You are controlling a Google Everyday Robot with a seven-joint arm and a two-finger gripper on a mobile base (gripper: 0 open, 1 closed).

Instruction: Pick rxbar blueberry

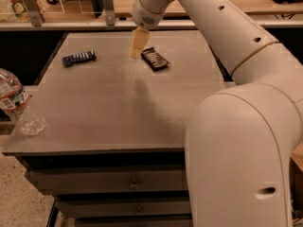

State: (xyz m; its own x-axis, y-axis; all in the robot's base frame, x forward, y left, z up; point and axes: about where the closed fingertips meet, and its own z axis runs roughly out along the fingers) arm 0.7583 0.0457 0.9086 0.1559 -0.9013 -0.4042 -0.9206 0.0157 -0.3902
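Well up front, the robot's bulky white arm [236, 164] fills the lower right of the view, its rounded shell hiding the table's right front corner. Just behind and to the left of it is the front of a grey table [118, 112], with shallow drawers [109, 181] stacked under its top. At the front left corner a clear plastic bottle [14, 103] with a label leans at a tilt, its upper part cut off by the edge of the view. The middle of the tabletop carries only a soft dark shadow [142, 86] cast by the arm. Farther back, toward the left rear of the table, the rxbar blueberry [79, 57] lies flat, a dark blue bar with a row of pale lettering, its long side running roughly left to right. Well apart from it, toward the right rear, lies a black-wrapped bar [155, 59] with white lettering, turned at an angle. The arm reaches up and over from the right to the far side, and its tan gripper [136, 55] hangs pointing downward just beside the black bar's left end, between the two bars and much nearer the black one. It touches neither bar, and its spread is not clear from this angle. Behind the table runs a rail with metal posts [109, 4].
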